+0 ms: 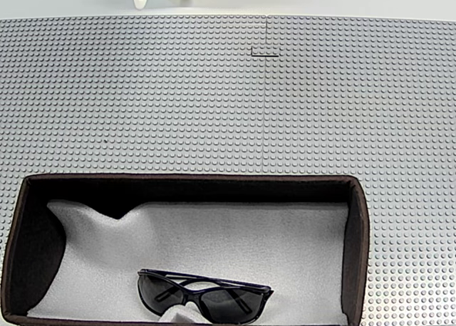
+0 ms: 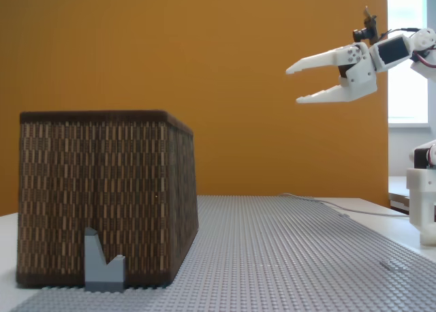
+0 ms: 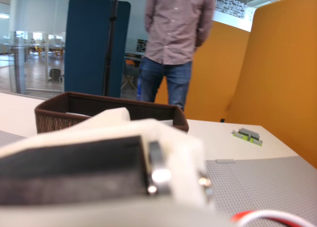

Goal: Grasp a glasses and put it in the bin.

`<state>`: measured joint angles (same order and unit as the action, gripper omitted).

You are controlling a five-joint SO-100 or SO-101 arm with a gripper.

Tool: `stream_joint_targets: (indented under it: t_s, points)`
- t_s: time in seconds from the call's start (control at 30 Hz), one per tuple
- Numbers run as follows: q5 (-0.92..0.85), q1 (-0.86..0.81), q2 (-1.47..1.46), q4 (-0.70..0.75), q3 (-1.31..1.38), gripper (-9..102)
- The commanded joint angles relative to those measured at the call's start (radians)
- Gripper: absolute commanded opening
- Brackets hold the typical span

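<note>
- Already the sunglasses (image 1: 205, 295) lie inside the bin (image 1: 360, 233), on the white foam lining (image 1: 285, 248) close to the near wall in the top-down fixed view; judged from that, the task looks done.
- Little can go wrong unless the arm comes back down: a low sweep could catch the bin's woven wall (image 2: 102, 189) and shove it across the studded grey counter (image 2: 286, 251).
- Farther off, the end effector (image 2: 294, 86) hangs high in the side-on fixed view, fingers spread and holding nothing, well clear of the bin.
- Beyond the bin, a person (image 3: 178, 43) stands within possible reach.
</note>
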<state>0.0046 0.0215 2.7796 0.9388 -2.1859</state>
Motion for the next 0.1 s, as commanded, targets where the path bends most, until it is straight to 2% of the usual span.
stream_joint_targets:
  t_s: [0.0,0.07]
  points:
    - [-0.009,0.009,0.009,-0.009,-0.005,23]
    - [-0.009,0.009,0.011,-0.008,-0.005,23]
